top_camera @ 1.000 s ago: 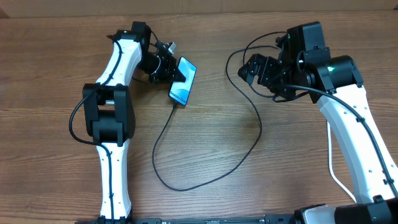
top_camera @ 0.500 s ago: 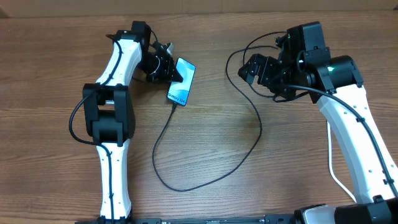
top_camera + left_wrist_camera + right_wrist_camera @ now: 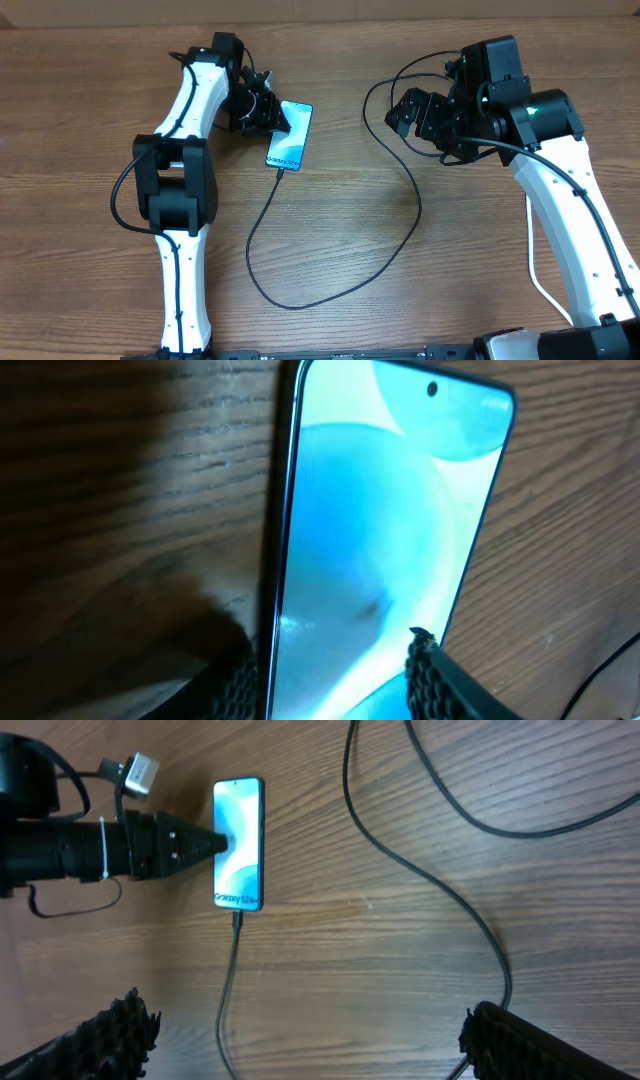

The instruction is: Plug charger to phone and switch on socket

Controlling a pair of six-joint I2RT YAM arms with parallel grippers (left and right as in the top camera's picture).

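Note:
The phone [image 3: 288, 135] lies on the wooden table with its light-blue screen up. It fills the left wrist view [image 3: 380, 530] and also shows in the right wrist view [image 3: 238, 842]. My left gripper [image 3: 270, 117] is at its top end, opening to let go of the phone, with one finger at each long edge [image 3: 332, 652]. The thin black charger [image 3: 417, 205] meets the phone's bottom edge [image 3: 235, 954] and loops across the table towards the right arm. My right gripper [image 3: 412, 112] hangs open and empty above the cable [image 3: 310, 1045]. The socket is out of view.
The cable forms a wide loop over the table's middle and near side, with more coils under the right arm [image 3: 385, 85]. The left arm's black elbow [image 3: 175, 185] sits left of the loop.
The left gripper has swung the phone a little to the left, so it lies straighter. The cable's phone end followed. The right arm has not moved.

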